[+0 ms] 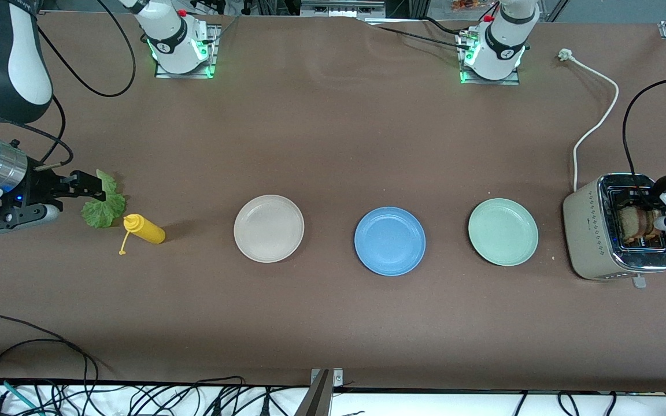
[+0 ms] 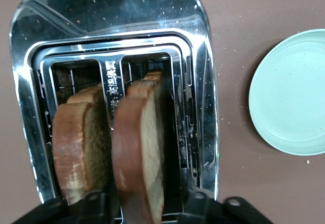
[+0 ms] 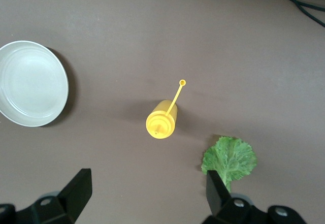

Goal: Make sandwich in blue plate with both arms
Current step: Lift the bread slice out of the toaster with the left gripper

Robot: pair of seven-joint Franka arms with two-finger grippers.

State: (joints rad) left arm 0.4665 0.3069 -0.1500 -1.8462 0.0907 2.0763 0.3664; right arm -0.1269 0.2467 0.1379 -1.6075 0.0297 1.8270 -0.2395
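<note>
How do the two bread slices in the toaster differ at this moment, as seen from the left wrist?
The slice between the left hand's fingers stands higher out of its slot and shows a dark reddish-brown crust edge; the other slice sits lower and looks paler and more golden. The left hand straddles the first slice; nothing touches the other. Both are pale bread with a brown crust, upright, side by side in the silver toaster.

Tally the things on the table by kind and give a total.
Plates: 3, beige-white plate, blue plate, mint-green plate
Bread slices: 2, in the toaster
Toaster: 1
Lettuce leaf: 1
Yellow squeeze bottle: 1
Total: 8
</note>
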